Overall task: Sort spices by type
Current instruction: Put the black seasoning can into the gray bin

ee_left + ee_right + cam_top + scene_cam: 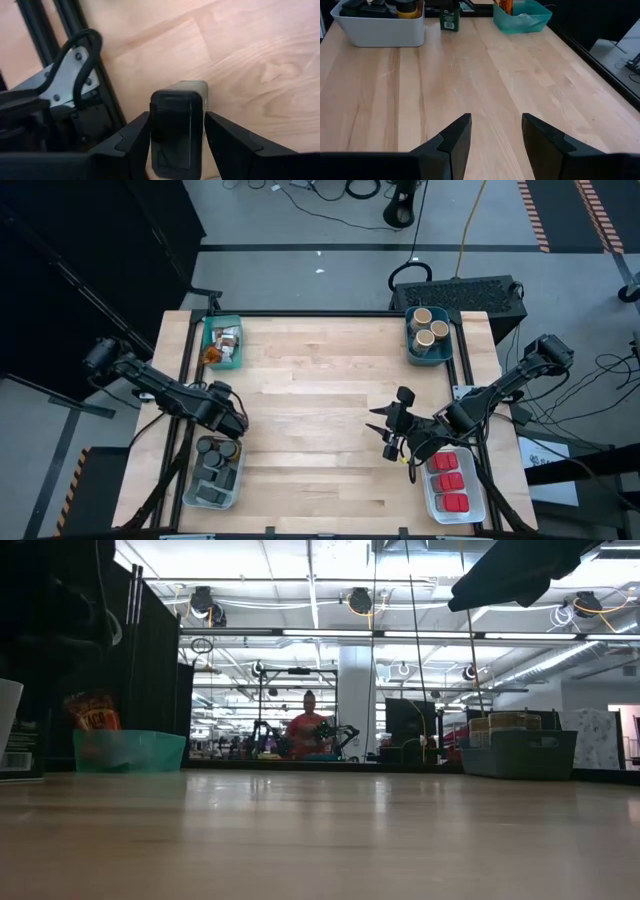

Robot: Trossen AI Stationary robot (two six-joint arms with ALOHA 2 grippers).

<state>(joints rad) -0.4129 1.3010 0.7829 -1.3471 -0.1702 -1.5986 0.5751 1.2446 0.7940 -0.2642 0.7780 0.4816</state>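
My left gripper (pixel 232 423) hangs over the table's left side, just beyond the far end of a white bin (pixel 214 472) of dark jars, and is still open around a dark squarish tin (pixel 176 130). That tin (pixel 449 17) also shows upright in the right wrist view, beside the white bin (pixel 380 27). My right gripper (pixel 387 432) stands open above bare wood at the near right, with nothing between its fingers (pixel 455 142). Brown-orange packets lie in a teal bin (pixel 222 342) at the far left. Tan cylinders stand in a bin (pixel 428 335) at the far right. Red tins fill a white bin (pixel 450 480) at the near right. My left gripper has the dark tin between its two open fingers, one on each of two opposite sides (pixel 156 125). The fingers come from above and point steeply down, along the tin's height. The tin stays upright. I cannot tell whether its base touches the table.
Black frame rails (pixel 107 100) run along the table's left edge, close beside the left gripper. Open wood (pixel 320 410) lies between the two arms. A person (pixel 306 730) shows far off in the room behind the table.
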